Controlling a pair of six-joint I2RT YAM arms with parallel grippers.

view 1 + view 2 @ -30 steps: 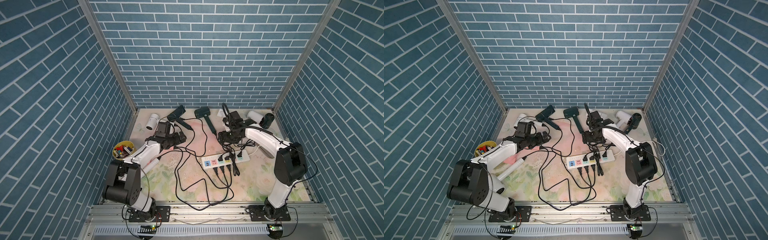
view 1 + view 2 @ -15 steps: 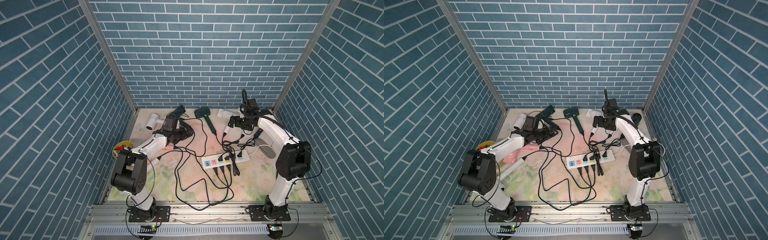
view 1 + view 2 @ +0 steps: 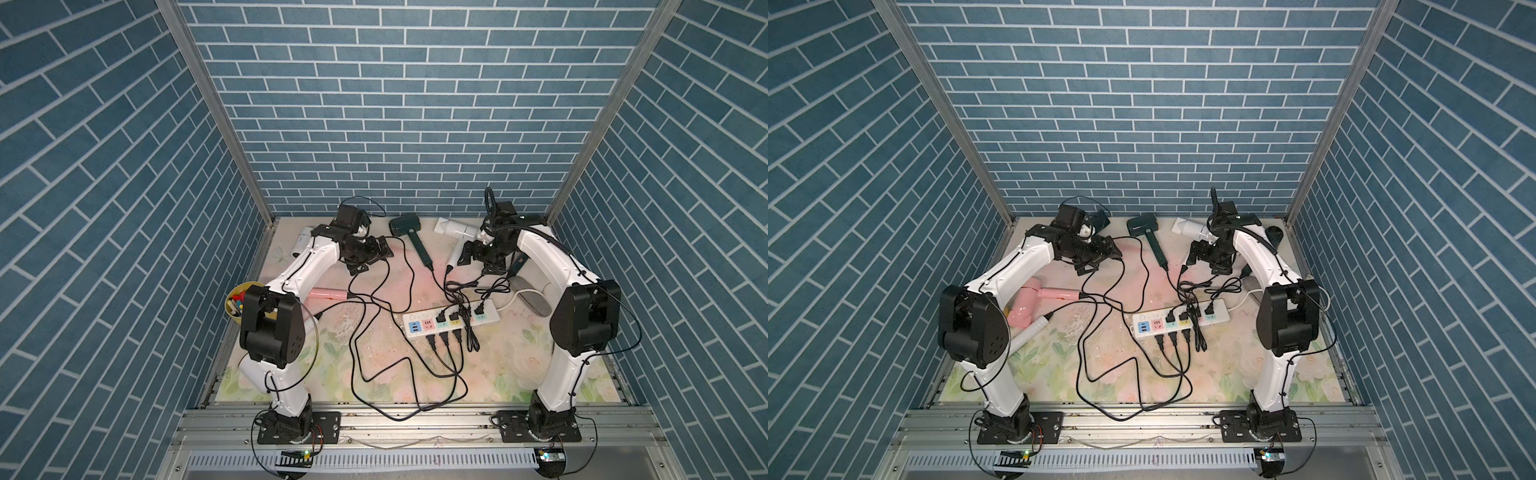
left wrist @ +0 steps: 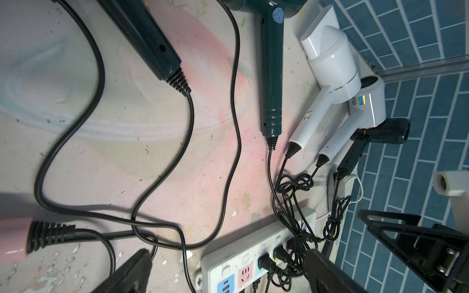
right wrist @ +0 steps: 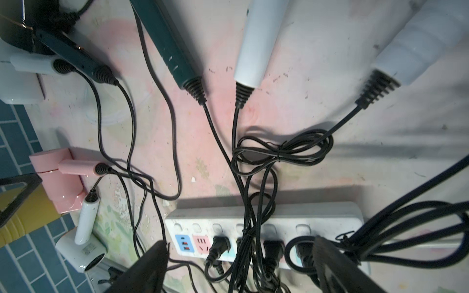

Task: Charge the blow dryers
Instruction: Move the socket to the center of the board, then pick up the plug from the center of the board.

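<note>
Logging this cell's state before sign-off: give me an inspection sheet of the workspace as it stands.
Surface: floral mat, scuffed, with small flecks.
Job's things: dark green blow dryer, white blow dryer and pink blow dryer lying flat; others partly hidden by the arms.
Clutter: yellow cup of small coloured items; grey oblong roll.
Grippers: left gripper open, empty; right gripper open, empty.
Cables: black cords loop and cross; several plugs seated in the white power strip.
Surroundings: blue brick-pattern walls; metal rail in front.
</note>
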